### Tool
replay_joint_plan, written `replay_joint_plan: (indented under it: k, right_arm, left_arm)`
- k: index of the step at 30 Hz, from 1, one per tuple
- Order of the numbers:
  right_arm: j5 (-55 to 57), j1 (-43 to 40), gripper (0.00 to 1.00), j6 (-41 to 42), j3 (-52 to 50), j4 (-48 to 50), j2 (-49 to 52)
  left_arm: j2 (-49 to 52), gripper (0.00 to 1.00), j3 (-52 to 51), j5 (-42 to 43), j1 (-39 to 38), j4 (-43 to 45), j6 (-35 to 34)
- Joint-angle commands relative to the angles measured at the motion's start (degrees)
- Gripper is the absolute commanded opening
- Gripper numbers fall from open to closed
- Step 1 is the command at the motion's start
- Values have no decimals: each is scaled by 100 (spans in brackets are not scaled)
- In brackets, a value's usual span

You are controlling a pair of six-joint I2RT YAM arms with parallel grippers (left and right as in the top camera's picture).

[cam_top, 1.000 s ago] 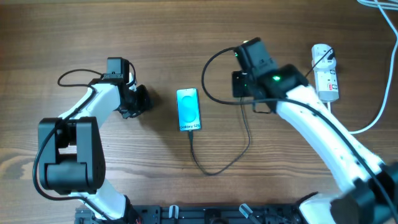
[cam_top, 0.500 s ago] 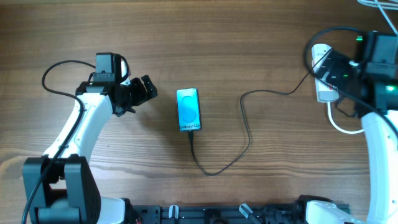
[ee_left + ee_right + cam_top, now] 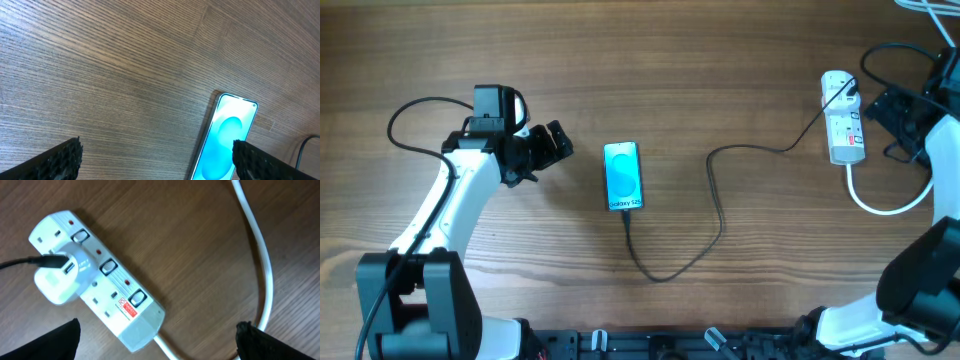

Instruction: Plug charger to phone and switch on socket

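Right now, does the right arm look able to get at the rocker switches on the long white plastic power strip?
Probably yes. The right gripper hangs open close beside the white power strip, nothing between them. The white plug sits in the middle socket, but the switches lie uncovered.

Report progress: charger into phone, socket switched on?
Looks done: charger meets the phone at its bottom edge, its other end in the adapter on the socket. In hand: nothing; left hand and right hand are open, the right beside the socket. Left: confirm the switch; its state is unreadable.
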Motion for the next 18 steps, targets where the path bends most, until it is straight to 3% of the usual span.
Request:
replay_joint_plan:
  k: [1,18]
  right_arm:
    - [-127,-61,100,-153,70,450,306]
    - [-164,-129,100,-444,68,1338,1978]
  left_arm:
    - [0,100,-4,-37,46,20,31]
    - [0,100,-4,-37,46,20,31]
